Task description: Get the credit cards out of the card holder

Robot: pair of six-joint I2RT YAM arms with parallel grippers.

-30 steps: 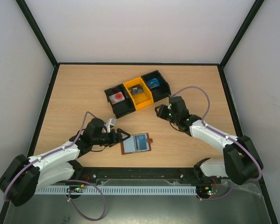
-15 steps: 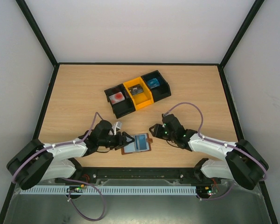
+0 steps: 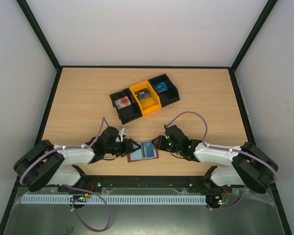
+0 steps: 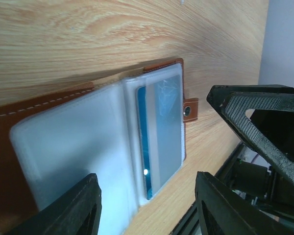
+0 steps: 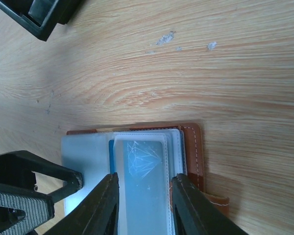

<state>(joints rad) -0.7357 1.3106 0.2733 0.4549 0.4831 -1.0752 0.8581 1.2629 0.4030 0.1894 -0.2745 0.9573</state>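
Holder lies open, sleeves up, at 6 o'clock on table, near front edge. Blue card sits in top sleeve. L gripper at holder's 9 o'clock: jaws apart, over holder's left half, nothing held. R gripper at 2 o'clock: jaws apart, flanking top sleeve; contact can't be told.

An orange bin with a dark item inside is set on the wooden table. Touching its left side is placed a black bin holding something red and white; against its right, a second black bin holding something blue.
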